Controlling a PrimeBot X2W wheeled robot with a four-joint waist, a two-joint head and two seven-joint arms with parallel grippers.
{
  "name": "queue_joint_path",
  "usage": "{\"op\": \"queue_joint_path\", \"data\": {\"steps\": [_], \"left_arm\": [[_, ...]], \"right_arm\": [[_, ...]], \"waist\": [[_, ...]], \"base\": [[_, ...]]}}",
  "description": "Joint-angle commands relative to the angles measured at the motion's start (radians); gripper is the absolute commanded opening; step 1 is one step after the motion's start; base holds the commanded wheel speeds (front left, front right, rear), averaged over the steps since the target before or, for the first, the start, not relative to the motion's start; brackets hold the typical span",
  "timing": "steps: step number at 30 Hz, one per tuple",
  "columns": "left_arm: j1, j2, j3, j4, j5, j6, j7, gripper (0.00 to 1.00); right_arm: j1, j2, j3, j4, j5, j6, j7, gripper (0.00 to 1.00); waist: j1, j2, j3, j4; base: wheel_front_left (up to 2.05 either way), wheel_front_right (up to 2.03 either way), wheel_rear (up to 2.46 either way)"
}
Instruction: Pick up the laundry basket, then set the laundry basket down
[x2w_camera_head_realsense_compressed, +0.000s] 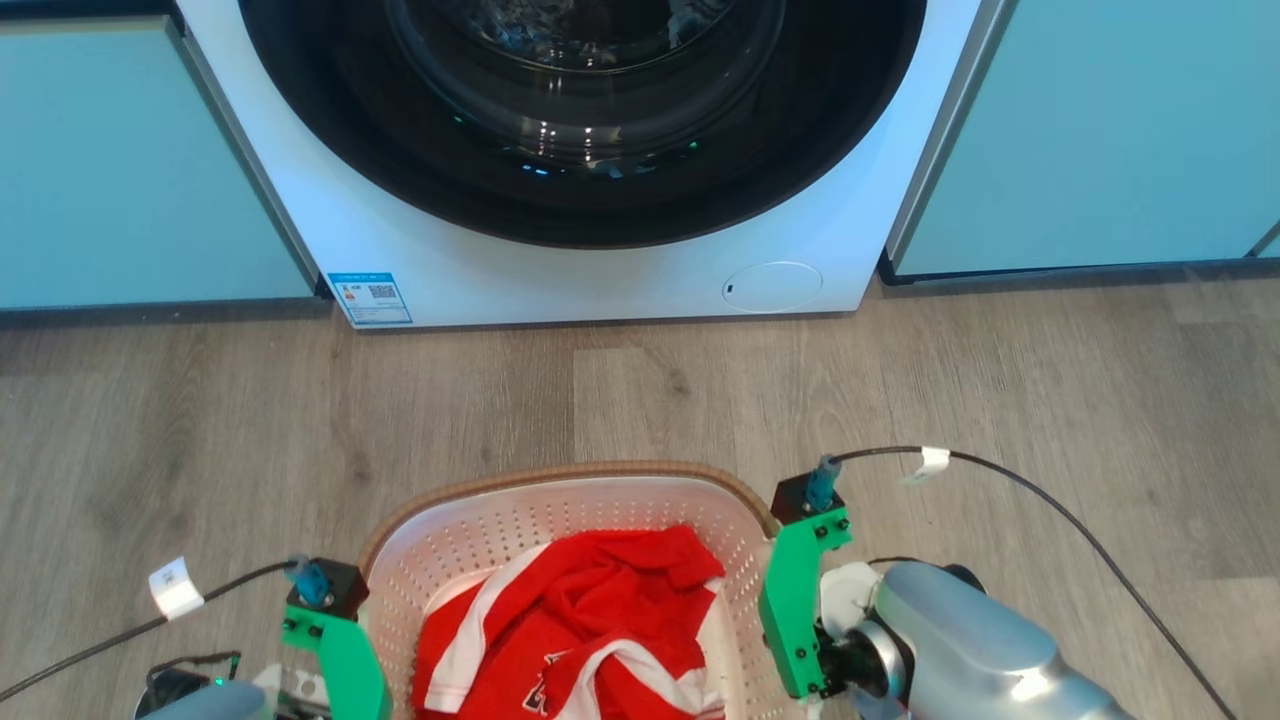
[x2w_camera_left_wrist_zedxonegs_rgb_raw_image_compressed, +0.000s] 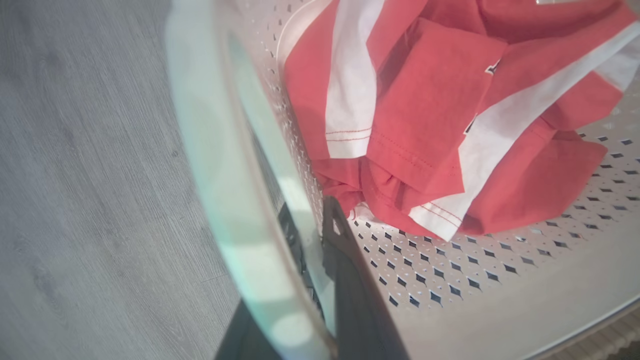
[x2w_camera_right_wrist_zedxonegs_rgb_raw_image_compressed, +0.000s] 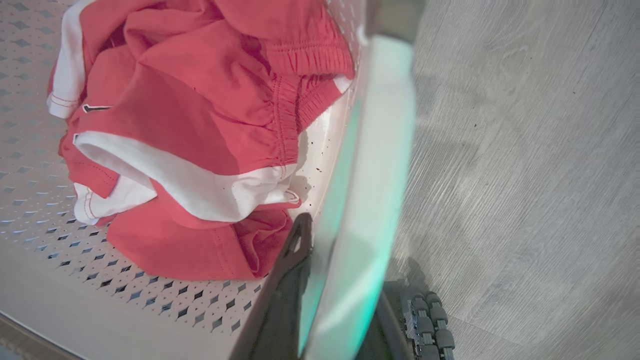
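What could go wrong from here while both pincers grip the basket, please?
1. The left pincer and right pincer each pinch just a thin side of the basket; uneven arm motion could tilt it or slip a grip.
2. The garment lies right beside the right pincer's inner finger and might snag on release.

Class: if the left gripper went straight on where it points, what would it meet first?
Likely the crumpled red-and-white cloth garment, just ahead of the left gripper inside the cream-white perforated plastic laundry basket; depth is unclear.
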Motion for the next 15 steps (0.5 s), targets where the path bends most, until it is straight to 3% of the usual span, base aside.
{"op": "queue_joint_path", "data": {"steps": [1,15], "left_arm": [[-0.019,-0.01,0.007,-0.041,0.013,-0.028,-0.005,0.0],[-0.019,-0.027,0.008,-0.001,0.009,-0.049,-0.015,0.0]], "right_arm": [[-0.016,0.046,0.001,-0.078,-0.018,0.009,-0.01,0.0],[0.087,0.046,-0.147,-0.217,-0.164,0.009,0.092,0.0]], "waist": [[0.0001,-0.0001,0.0,-0.001],[0.0001,-0.0001,0.002,-0.011]], "base": [[0.0,0.0,0.0],[0.0,0.0,0.0]]}}
